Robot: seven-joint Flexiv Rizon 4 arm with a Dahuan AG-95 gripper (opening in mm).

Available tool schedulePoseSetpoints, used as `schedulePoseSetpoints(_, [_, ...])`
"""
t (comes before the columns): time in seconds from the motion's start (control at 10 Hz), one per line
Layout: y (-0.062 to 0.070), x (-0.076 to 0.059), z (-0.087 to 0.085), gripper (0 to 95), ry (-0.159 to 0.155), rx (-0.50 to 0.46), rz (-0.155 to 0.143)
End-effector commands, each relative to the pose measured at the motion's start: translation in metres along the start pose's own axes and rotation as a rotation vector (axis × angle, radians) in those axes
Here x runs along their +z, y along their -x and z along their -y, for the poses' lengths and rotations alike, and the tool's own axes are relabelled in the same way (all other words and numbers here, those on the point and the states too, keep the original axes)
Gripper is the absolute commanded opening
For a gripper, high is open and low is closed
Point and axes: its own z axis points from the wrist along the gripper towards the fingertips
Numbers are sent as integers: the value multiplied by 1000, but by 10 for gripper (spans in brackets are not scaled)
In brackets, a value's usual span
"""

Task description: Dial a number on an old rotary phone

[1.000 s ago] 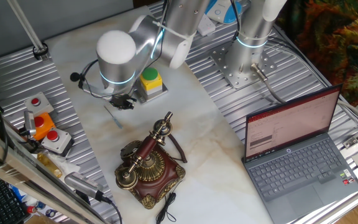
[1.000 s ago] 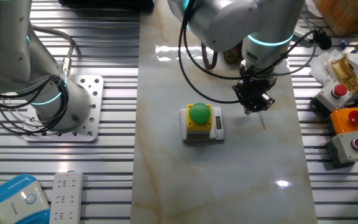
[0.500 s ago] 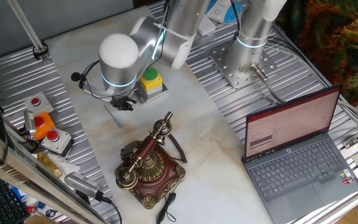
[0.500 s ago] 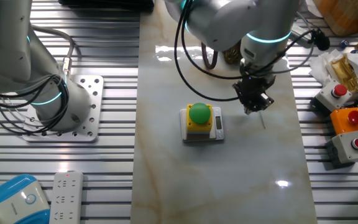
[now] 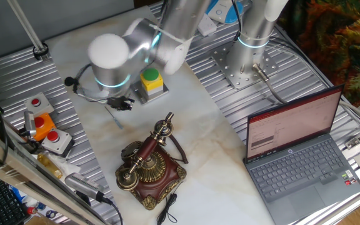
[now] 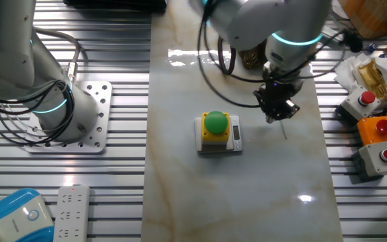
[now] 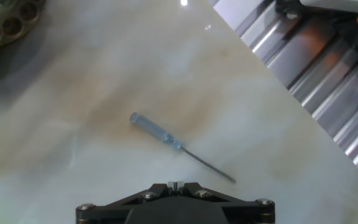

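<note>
Pale marble tabletop (image 5: 224,134) flanked by ribbed metal panels. Near the front edge in one fixed view, old rotary phone (image 5: 147,166) with dark wooden base, brass dial and handset on cradle. Well apart from it, above the marble, gripper (image 6: 278,115) with fingertips pressed together, clenched on nothing. Below it on the marble, small screwdriver (image 7: 178,146) with clear bluish handle, untouched. Beside the gripper, yellow box (image 6: 215,131) with green button. At the table's side, grey boxes (image 6: 376,143) with red buttons. Open laptop (image 5: 299,156) at the opposite side.
</note>
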Motion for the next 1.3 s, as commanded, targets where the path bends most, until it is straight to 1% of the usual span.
schedulePoseSetpoints(0.1, [6, -4, 2, 0, 62, 82, 36])
schedulePoseSetpoints(0.4, [21, -11, 10, 0, 83, 54, 38])
schedulePoseSetpoints(0.6, [23, -10, 11, 0, 92, 38, 47])
schedulePoseSetpoints(0.7, [25, -9, 12, 0, 103, 6, 46])
schedulePoseSetpoints(0.8, [25, -8, 12, 0, 108, -17, 38])
schedulePoseSetpoints(0.9, [26, -5, 13, 0, 116, -68, 45])
schedulePoseSetpoints(1.1, [27, -3, 13, 0, 112, -139, 43])
schedulePoseSetpoints(1.2, [27, -3, 13, 0, 112, -158, 42])
schedulePoseSetpoints(1.3, [28, -3, 13, 0, 100, -210, 36])
